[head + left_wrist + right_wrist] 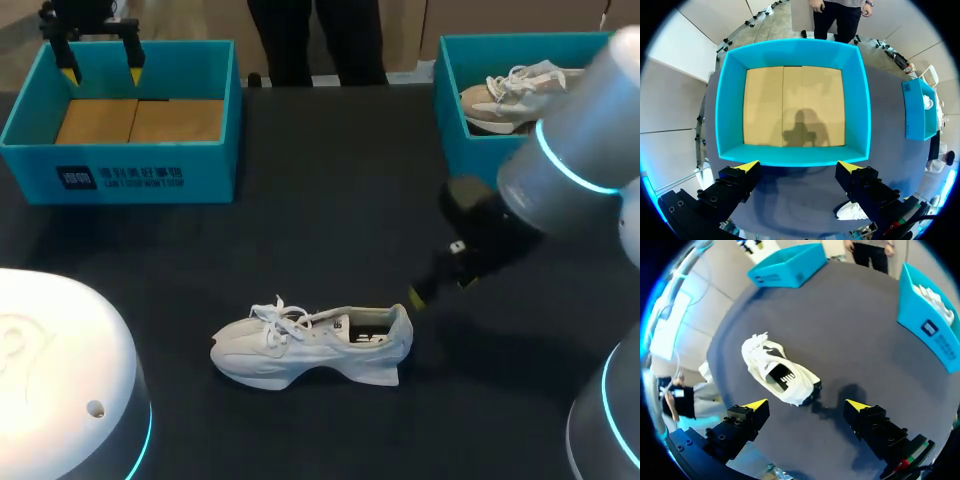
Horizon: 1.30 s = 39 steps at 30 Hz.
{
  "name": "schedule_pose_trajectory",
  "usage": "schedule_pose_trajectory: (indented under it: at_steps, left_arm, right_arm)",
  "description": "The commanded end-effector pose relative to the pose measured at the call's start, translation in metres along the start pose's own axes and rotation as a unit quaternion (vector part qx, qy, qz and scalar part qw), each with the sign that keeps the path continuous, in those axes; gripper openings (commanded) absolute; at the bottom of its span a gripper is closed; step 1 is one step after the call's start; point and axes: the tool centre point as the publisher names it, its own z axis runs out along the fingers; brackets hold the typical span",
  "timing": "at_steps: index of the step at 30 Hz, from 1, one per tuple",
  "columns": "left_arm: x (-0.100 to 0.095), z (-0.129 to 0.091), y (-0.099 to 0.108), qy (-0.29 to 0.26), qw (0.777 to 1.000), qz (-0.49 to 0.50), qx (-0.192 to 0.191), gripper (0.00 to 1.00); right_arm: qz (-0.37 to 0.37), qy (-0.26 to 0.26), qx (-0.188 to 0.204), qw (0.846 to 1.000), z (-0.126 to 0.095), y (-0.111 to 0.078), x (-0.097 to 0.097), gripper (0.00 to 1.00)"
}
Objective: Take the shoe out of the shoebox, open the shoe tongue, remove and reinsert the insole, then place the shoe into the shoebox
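A white sneaker (310,345) lies on its sole on the dark table, toe to the left, its insole showing through the opening. In the right wrist view the sneaker (780,372) lies just ahead of my right gripper (807,405), heel end nearest. That gripper is open and hangs a little above the table, right of the heel (440,290). My left gripper (102,72) is open and holds nothing, hovering over the empty blue shoebox (225,110) at the back left. From its wrist the shoebox (860,100) shows a bare cardboard floor ahead of the open left gripper (797,167).
A second blue box (450,110) at the back right holds a beige sneaker (510,95). It also shows as a blue box (925,315) beyond my right gripper's side. The dark table (330,220) lies bare between the two boxes.
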Motion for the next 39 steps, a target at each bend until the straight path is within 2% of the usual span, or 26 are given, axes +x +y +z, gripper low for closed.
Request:
schedule_pose_trajectory:
  at_steps: [1, 8, 9, 16, 18, 20, 35, 37, 39]
  left_arm:
    - [0.000, 0.001, 0.001, 0.001, 1.000, 0.000, 0.001, 1.00]
    - [0.000, 0.001, 0.001, 0.001, 1.000, 0.000, 0.001, 1.00]
    - [0.000, 0.001, 0.001, 0.001, 1.000, 0.000, 0.001, 1.00]
    - [0.000, 0.001, 0.001, 0.001, 1.000, 0.000, 0.001, 1.00]
    - [0.000, 0.001, 0.001, 0.001, 1.000, 0.000, 0.001, 1.00]
    - [0.000, 0.001, 0.001, 0.001, 1.000, 0.000, 0.001, 1.00]
    - [0.000, 0.001, 0.001, 0.001, 1.000, 0.000, 0.001, 1.00]
    - [0.000, 0.001, 0.001, 0.001, 1.000, 0.000, 0.001, 1.00]
    - [0.000, 0.001, 0.001, 0.001, 1.000, 0.000, 0.001, 1.00]
  right_arm:
    - [-0.032, 0.081, -0.097, 0.991, 0.001, -0.016, -0.004, 1.00]
    - [-0.032, 0.081, -0.097, 0.991, 0.001, -0.016, -0.004, 1.00]
    - [-0.050, 0.076, -0.100, 0.991, 0.002, -0.015, -0.002, 1.00]
    - [-0.145, 0.057, -0.190, 0.969, 0.015, -0.017, -0.006, 1.00]
    - [-0.149, 0.057, -0.207, 0.965, 0.024, -0.019, -0.011, 1.00]
    - [-0.146, 0.081, -0.228, 0.959, 0.037, -0.022, -0.016, 1.00]
    - [-0.146, 0.081, -0.228, 0.959, 0.037, -0.022, -0.016, 1.00]
    - [-0.171, 0.084, -0.243, 0.951, 0.036, -0.026, -0.022, 1.00]
    - [-0.214, 0.112, -0.282, 0.928, 0.034, -0.032, -0.029, 1.00]
